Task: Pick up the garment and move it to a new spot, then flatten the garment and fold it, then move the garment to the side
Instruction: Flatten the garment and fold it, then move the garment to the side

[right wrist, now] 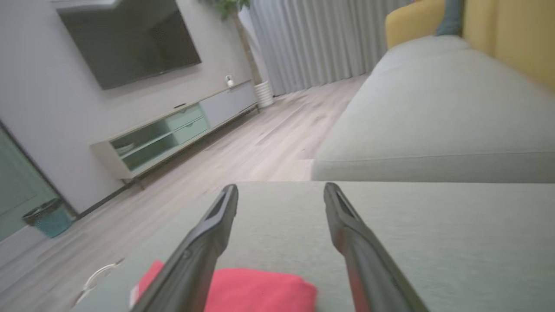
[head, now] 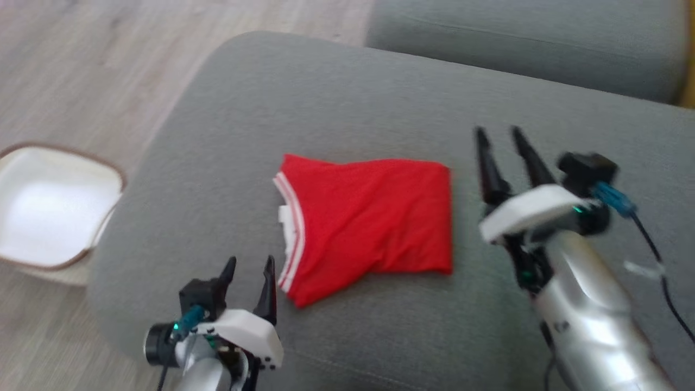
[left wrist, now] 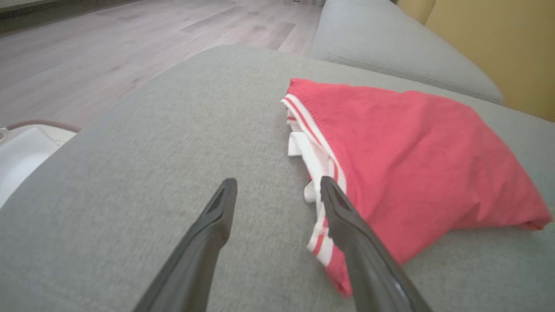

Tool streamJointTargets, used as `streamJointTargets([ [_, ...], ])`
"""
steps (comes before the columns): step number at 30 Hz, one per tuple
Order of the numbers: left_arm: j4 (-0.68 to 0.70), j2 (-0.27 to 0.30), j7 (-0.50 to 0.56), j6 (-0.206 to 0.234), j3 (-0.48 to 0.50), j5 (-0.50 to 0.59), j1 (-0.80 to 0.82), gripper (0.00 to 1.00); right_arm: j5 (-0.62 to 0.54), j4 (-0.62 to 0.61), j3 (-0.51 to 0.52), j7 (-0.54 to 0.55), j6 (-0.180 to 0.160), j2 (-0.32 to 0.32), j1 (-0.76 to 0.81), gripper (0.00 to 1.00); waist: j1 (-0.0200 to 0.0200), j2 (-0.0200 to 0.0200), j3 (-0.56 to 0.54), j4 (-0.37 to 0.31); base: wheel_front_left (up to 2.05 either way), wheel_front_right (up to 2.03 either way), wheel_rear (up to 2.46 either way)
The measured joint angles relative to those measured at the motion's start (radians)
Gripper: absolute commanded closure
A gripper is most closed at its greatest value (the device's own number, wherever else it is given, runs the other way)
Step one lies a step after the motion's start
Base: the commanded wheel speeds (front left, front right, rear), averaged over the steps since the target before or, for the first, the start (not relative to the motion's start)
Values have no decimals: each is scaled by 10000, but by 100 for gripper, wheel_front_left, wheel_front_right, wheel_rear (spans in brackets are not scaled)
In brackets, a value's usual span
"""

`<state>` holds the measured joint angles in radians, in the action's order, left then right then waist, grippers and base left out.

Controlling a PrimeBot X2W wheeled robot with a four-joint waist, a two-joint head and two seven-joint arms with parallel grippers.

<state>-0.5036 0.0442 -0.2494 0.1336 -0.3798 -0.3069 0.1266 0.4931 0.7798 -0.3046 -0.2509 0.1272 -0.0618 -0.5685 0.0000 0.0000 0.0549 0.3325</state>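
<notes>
HEAD VIEW
Garment [head: 369, 222]: red, folded into a rough rectangle, lying flat near the middle of the grey sofa cushion [head: 336, 98]; white striped trim runs along its left edge
Left gripper [head: 251, 262]: lower left, jaws wide apart, nothing between them; its inner finger stands just beside the garment's striped edge
Right gripper [head: 497, 131]: to the right of the garment, clear of the fabric, jaws apart, holding nothing
Basket [head: 117, 179]: white with a brown rim, on the wooden floor [head: 81, 65] left of the cushion

LEFT WRIST VIEW
Left gripper [left wrist: 278, 182]: 2 dark fingers spread wide over bare cushion [left wrist: 151, 151], nothing gripped
Garment [left wrist: 412, 160]: to the right of the fingers; 1 finger overlaps the striped edge, contact cannot be told
Basket [left wrist: 43, 124]: partly visible at the left edge, below the cushion's side

RIGHT WRIST VIEW
Right gripper [right wrist: 281, 187]: 2 fingers spread wide above the cushion [right wrist: 433, 242], nothing between them
Garment [right wrist: 260, 290]: red patch at the bottom edge, partly behind 1 finger, lying on the cushion
Background: wall screen [right wrist: 130, 39], low cabinet [right wrist: 173, 134], grey curtain [right wrist: 321, 39], teal bin [right wrist: 47, 216]
</notes>
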Motion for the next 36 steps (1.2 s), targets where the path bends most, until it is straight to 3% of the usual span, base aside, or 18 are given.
streamJointTargets([
  [5, 257, -4, -2, 73, 439, 424, 51, 0, -1645, -732, 1726, 0, 2, -2, 1399, 0, 0, 0, -46, -770, 0, 0, 0],
  [10, 732, -8, -2, 167, 1001, 1016, 38, 0, -2886, -1448, 2073, 0, 2, 15, 2338, 0, 0, 0, -73, -1551, 0, 0, 0],
  [25, 1162, -10, -2, 228, 2096, 1457, -1300, 0, -2351, -1816, 1398, 0, 0, 69, 3723, 0, 0, 0, -264, -3156, 0, 0, 0],
  [32, 1269, -10, -2, 232, 1967, 1455, -1197, 0, -2171, -1808, 1312, 0, 0, 67, 3705, 0, 0, 0, -93, -2962, 0, 0, 0],
  [36, 1269, -8, -2, 59, 1628, 1423, -993, 0, -1758, -1613, 744, 0, 0, 65, 3466, 0, 0, 0, 43, -2592, 0, 0, 0],
])
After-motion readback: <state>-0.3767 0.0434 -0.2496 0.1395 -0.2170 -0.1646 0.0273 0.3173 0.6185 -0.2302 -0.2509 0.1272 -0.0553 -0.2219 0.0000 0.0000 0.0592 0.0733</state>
